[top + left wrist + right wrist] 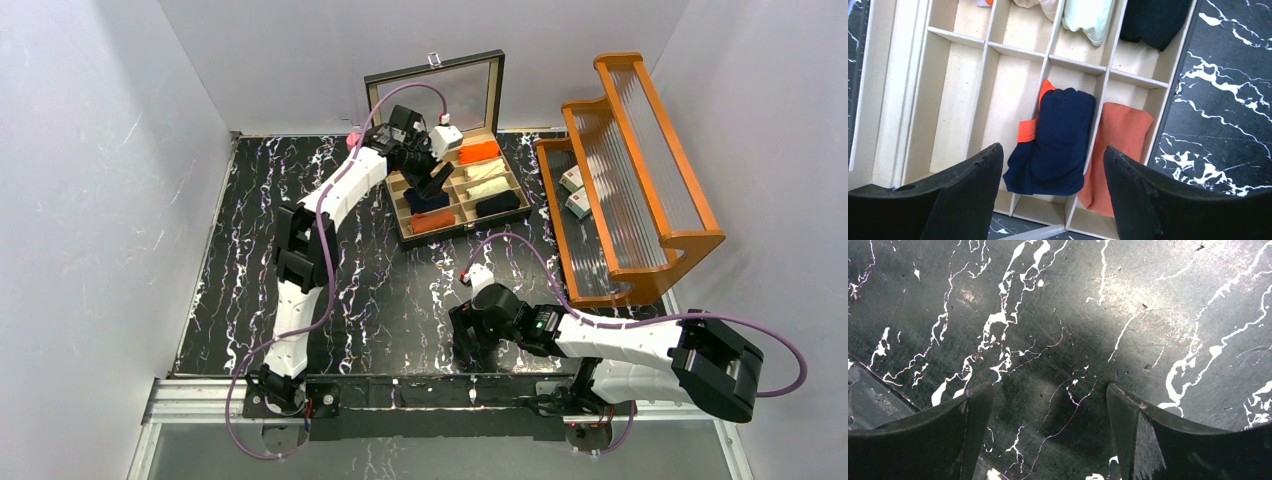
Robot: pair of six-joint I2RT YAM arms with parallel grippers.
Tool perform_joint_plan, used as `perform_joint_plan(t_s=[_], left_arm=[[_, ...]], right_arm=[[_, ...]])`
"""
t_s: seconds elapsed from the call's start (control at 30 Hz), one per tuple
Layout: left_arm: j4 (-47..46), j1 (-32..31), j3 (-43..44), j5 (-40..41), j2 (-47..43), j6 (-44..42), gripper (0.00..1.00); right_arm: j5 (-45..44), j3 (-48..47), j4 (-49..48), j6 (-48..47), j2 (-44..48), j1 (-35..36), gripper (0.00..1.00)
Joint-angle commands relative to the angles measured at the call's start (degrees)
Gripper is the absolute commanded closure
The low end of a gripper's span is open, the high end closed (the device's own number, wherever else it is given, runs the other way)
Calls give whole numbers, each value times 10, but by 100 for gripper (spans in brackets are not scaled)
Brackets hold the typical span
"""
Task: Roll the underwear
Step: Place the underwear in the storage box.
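Over the marbled table (400,290), the right gripper (1048,390) is hovering low with fingers spread and empty, probably keeping clear. At the divided box (460,230), the left gripper (1053,151) is hanging spread, gripping nothing, above the rolled navy underwear (1055,142). That roll is lying partly over a divider, spilling into the next compartment, beside the rust-orange underwear (1120,132).
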State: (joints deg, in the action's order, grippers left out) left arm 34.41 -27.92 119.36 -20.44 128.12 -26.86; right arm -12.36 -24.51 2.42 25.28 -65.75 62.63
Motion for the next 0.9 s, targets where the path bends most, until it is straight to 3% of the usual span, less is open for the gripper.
perform_joint_plan(t_s=[0.0, 0.87], left_arm=[[-3, 2, -12, 22, -25, -5, 29], [23, 10, -13, 26, 39, -9, 28]], right_arm=[[4, -20, -14, 1, -4, -2, 9], [2, -21, -9, -1, -6, -2, 9]])
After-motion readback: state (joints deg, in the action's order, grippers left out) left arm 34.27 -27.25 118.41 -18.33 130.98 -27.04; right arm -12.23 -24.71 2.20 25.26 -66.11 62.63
